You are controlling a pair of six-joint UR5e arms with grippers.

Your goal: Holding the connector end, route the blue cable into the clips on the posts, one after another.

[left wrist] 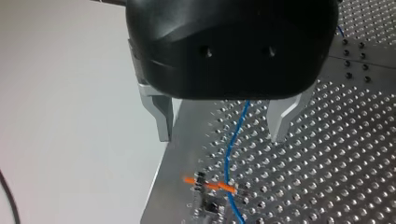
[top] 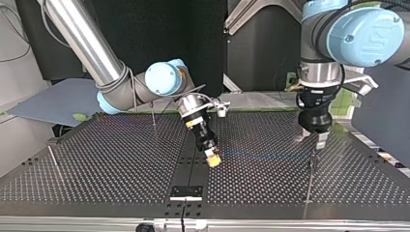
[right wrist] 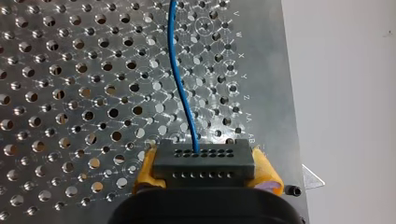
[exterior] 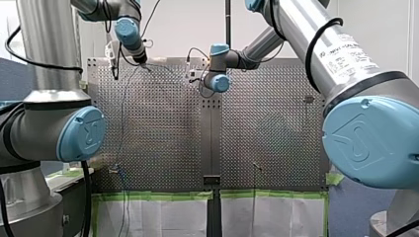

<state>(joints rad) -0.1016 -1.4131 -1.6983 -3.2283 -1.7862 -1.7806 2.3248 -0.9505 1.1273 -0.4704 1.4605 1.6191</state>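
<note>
- Clamping the connector (right wrist: 204,164) between yellow pads (right wrist: 144,170) of my right gripper (top: 212,158).
- Trailing blue cable (right wrist: 180,79) from it across the perforated table (right wrist: 70,93).
- Holding metal fingers (left wrist: 161,116) of my left gripper (left wrist: 220,135) apart, over the cable.

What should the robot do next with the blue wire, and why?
Probably my left gripper should ease down and close on the blue cable: its fingers are open, the cable shows between them, and the clip is just ahead. My right gripper holds the connector.

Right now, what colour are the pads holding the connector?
Yellow: the pads clamp the dark connector, clearest in the right wrist view.
</note>
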